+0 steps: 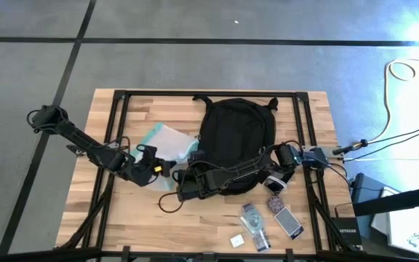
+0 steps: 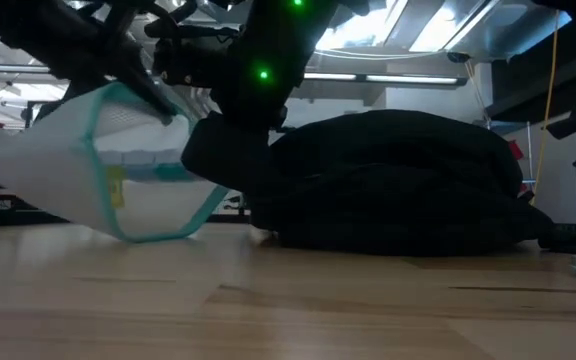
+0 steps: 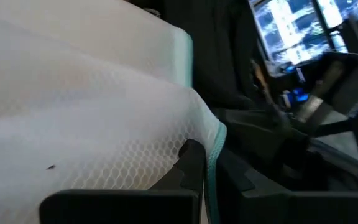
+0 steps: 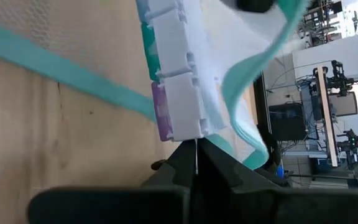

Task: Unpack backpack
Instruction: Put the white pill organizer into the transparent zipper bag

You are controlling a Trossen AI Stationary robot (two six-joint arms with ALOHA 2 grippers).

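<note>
Beside the backpack [image 1: 238,142], no writing reads on the teal-edged pouch [image 1: 167,142].

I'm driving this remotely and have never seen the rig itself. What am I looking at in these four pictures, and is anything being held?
Two dark robot arms work at a wooden table. One picture looks straight down, one looks level across the tabletop, and one comes from each wrist. The black backpack lies mid-table; small items lie near the front edge. Beside the backpack is a clear teal-edged pouch, one end tilted up off the wood. The left gripper is shut on the pouch's mesh side. The right gripper is shut on a thin flap near the pill organizer inside.
</note>
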